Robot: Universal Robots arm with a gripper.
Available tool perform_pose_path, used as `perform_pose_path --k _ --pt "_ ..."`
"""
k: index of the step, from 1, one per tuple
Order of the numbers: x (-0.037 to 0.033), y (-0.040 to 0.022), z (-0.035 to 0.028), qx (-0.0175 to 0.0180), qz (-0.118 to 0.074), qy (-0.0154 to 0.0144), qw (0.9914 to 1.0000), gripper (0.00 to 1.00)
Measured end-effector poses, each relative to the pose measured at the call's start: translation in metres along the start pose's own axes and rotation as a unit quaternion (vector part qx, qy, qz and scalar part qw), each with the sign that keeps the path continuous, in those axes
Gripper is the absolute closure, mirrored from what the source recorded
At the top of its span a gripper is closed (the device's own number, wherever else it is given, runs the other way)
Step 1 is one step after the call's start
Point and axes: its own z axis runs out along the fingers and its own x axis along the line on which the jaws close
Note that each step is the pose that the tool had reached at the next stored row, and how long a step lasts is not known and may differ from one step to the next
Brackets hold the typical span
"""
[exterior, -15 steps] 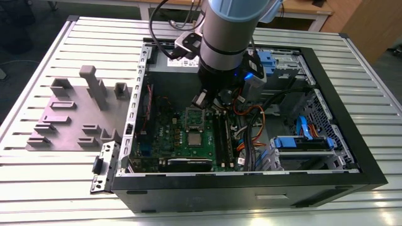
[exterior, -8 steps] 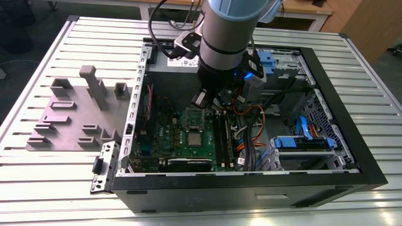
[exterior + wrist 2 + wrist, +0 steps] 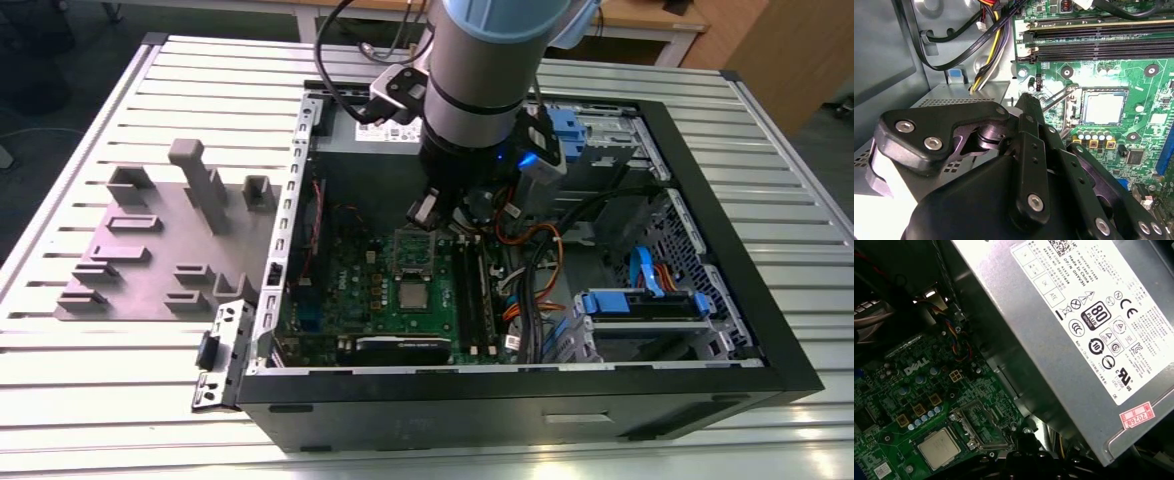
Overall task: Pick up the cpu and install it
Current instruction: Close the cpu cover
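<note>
CPU: cpu (image 3: 415, 296) sat flat in its socket on the motherboard (image 3: 350, 290), shiny silver top facing up; it showed in both wrist views too (image 3: 1103, 108) (image 3: 939, 448)

Socket frame: the metal frame (image 3: 979, 427) lay swung open just beside the cpu, not over it, so the chip top was fully bare

Gripper position: gripper (image 3: 442, 214) hung inside the computer case (image 3: 747, 340), above the board on the open-frame side of the socket, near the cpu but apart from it, not touching

Gripper state: it was shut, fingers together; in the second wrist view the black linkage (image 3: 1026, 102) was seen side-on. Nothing visible in its grip

Power supply: big grey box with a white label (image 3: 1079, 335) was right next to the gripper, along the case wall

Memory slots: long black slots (image 3: 1094, 32) ran alongside the socket, on the exterior view's right of it

Cables: yellow and black bundle (image 3: 985, 60) came down between the power supply and the board edge

Drive bay: blue caddy (image 3: 642, 304) at the exterior view's right of the case, well apart from the socket

Outside the case: grey fixture block (image 3: 160, 245) with upright posts sat on the slatted table (image 3: 80, 400), at the exterior view's left of the case
</note>
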Motion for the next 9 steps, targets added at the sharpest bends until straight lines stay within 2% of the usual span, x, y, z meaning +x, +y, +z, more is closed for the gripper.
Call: perform_pose_path --k 9 --pt "0.0005 -0.0003 -0.002 0.0002 0.0 0.0002 1.0 0.89"
